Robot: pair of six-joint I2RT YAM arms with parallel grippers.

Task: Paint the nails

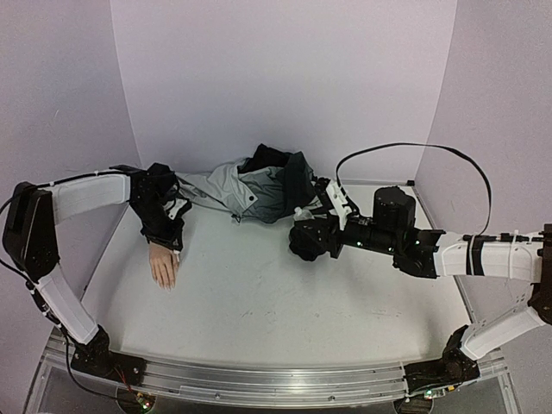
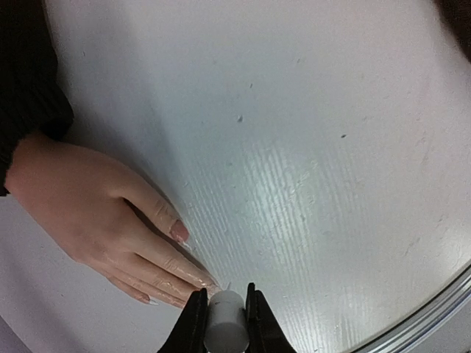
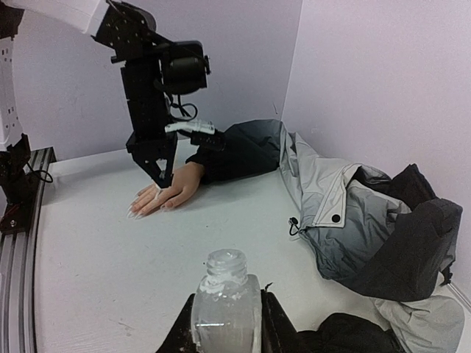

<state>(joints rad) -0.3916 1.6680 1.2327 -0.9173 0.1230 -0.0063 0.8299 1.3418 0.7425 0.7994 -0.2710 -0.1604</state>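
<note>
The pale mannequin hand [image 2: 81,206] lies flat on the white table, its wrist in a black sleeve. Its nails [image 2: 179,232] show at the fingertips; a glossy forefinger tip [image 2: 206,281] lies just ahead of my left gripper [image 2: 224,296]. That gripper is shut on a white cylindrical brush cap [image 2: 227,323], with a thin bristle tip poking out toward the finger. From the right wrist, the left gripper [image 3: 158,173] hangs over the hand [image 3: 168,195]. My right gripper [image 3: 224,312] is shut on a small clear glass bottle [image 3: 227,294], uncapped and upright, mid-table.
A grey-black jacket [image 1: 254,185] lies crumpled at the back of the table, its sleeve running to the hand [image 1: 163,266]. The left gripper [image 1: 171,240] and right gripper [image 1: 304,241] are well apart. A metal rail [image 1: 259,379] lines the near edge. Lilac walls enclose the table.
</note>
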